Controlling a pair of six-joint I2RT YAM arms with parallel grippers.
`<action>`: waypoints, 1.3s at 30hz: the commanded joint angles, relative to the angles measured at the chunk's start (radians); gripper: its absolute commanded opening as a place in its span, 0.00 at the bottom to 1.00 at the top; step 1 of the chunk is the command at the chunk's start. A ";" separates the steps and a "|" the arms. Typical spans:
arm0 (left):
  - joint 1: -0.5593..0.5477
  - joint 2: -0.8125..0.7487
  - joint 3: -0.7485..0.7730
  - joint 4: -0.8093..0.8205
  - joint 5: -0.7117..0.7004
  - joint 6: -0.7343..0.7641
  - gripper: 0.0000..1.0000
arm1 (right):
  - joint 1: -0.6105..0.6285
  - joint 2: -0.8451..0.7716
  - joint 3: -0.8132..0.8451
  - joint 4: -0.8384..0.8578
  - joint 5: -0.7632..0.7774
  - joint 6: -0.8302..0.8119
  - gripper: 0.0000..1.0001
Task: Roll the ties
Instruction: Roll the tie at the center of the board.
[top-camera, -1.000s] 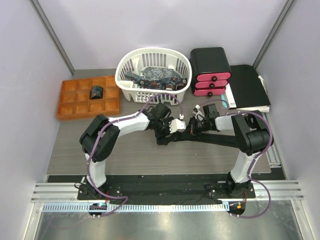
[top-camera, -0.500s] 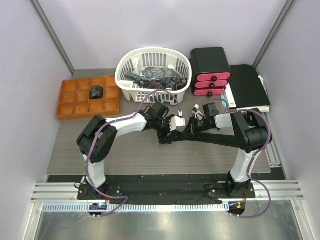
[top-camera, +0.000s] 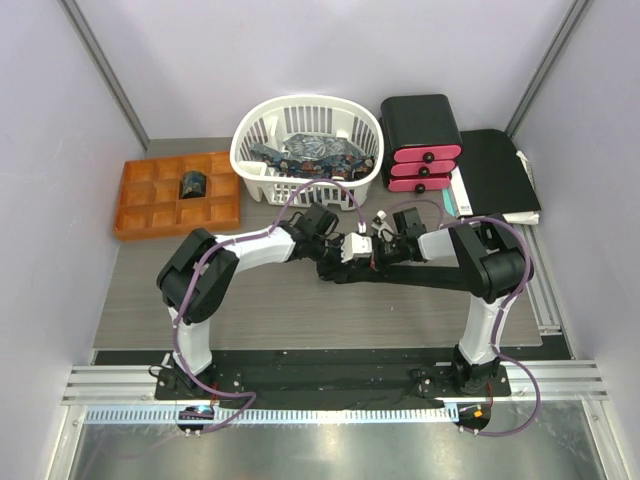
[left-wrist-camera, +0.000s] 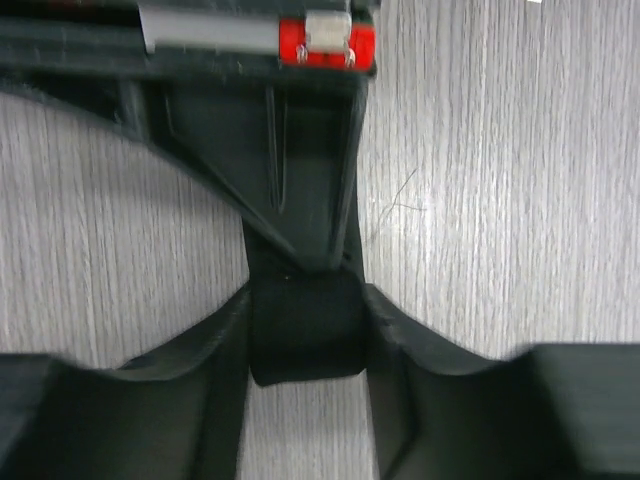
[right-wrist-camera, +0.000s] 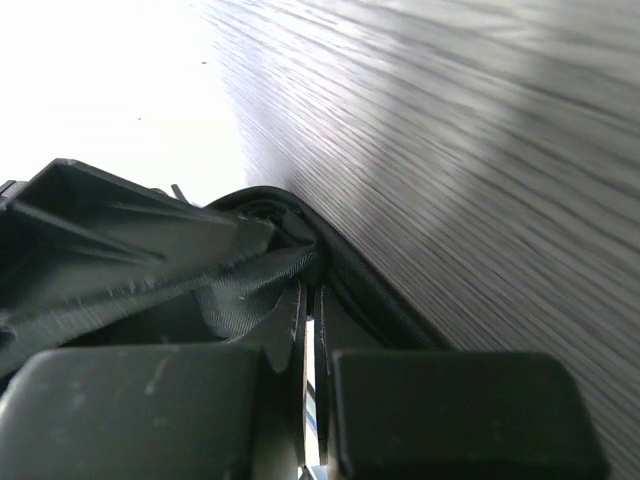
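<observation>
The plain black tie (top-camera: 400, 276) lies stretched across the table centre, its left end gathered between my two grippers. My left gripper (top-camera: 338, 252) is closing on a short, thick fold or coil of that tie (left-wrist-camera: 305, 330), held just above the wood. My right gripper (top-camera: 372, 250) faces it tip to tip. In the right wrist view its jaws stand almost together (right-wrist-camera: 310, 290), with black tie fabric (right-wrist-camera: 240, 290) bunched at their tips. A rolled dark tie (top-camera: 191, 184) sits in the orange tray (top-camera: 140, 215). Patterned blue ties (top-camera: 310, 152) lie in the white basket (top-camera: 250, 165).
A black box with pink drawers (top-camera: 420, 140) stands behind the right arm, and a flat black folder (top-camera: 495, 175) lies at the far right. The basket is just behind both grippers. The orange tray has several compartments at the far left.
My right gripper has moved left, closing up to my left gripper. The tie end between them is now bunched shorter. The left gripper has hardly moved.
</observation>
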 joint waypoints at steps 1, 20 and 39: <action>-0.012 -0.022 0.033 -0.011 0.050 0.028 0.38 | 0.047 0.054 -0.036 0.067 0.133 0.052 0.01; -0.026 0.124 0.156 -0.347 -0.137 0.117 0.23 | -0.059 -0.147 0.091 -0.301 0.042 -0.204 0.20; -0.038 0.199 0.233 -0.431 -0.178 0.141 0.26 | 0.010 -0.094 0.007 0.050 0.015 0.041 0.38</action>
